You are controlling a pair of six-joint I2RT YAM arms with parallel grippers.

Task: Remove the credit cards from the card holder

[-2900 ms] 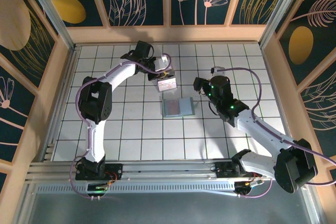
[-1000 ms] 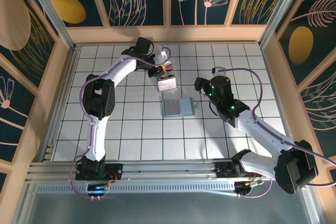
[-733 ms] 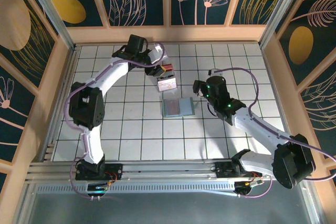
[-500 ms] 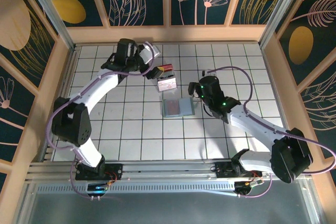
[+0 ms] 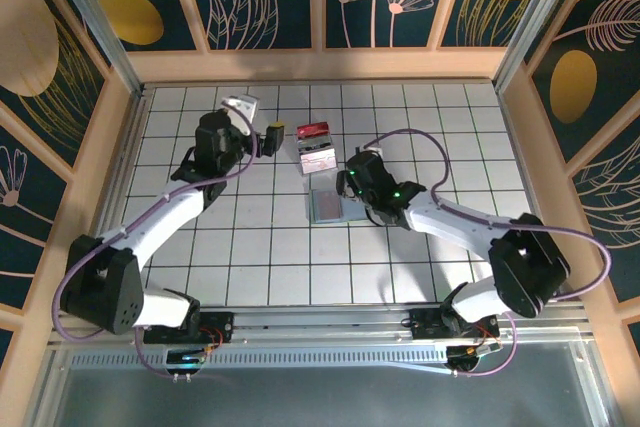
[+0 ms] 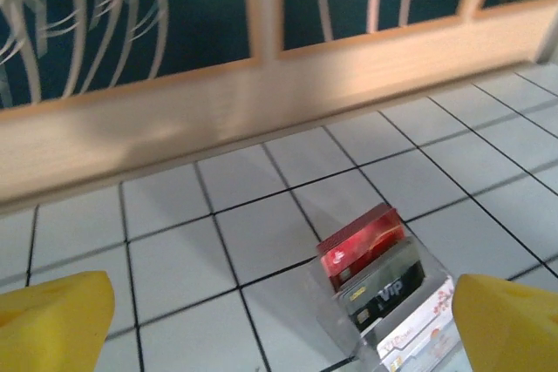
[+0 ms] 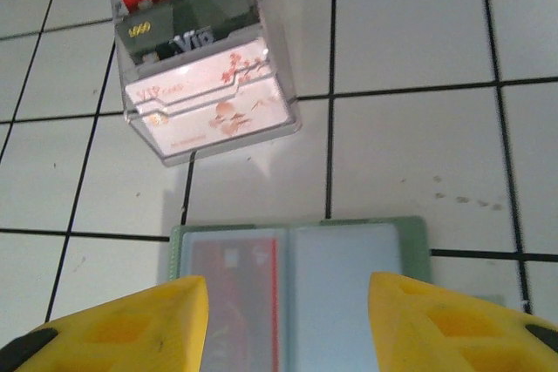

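- The white tiled table (image 5: 250, 237) carries everything.
- Your left gripper (image 6: 279, 324) is empty, with its fingers wide apart. A clear box of cards (image 6: 384, 289) stands just ahead of it.
- Your right gripper (image 7: 283, 320) has its fingers apart. The open card holder (image 7: 301, 280) lies flat beneath them, with a red credit card (image 7: 234, 285) in one pocket.
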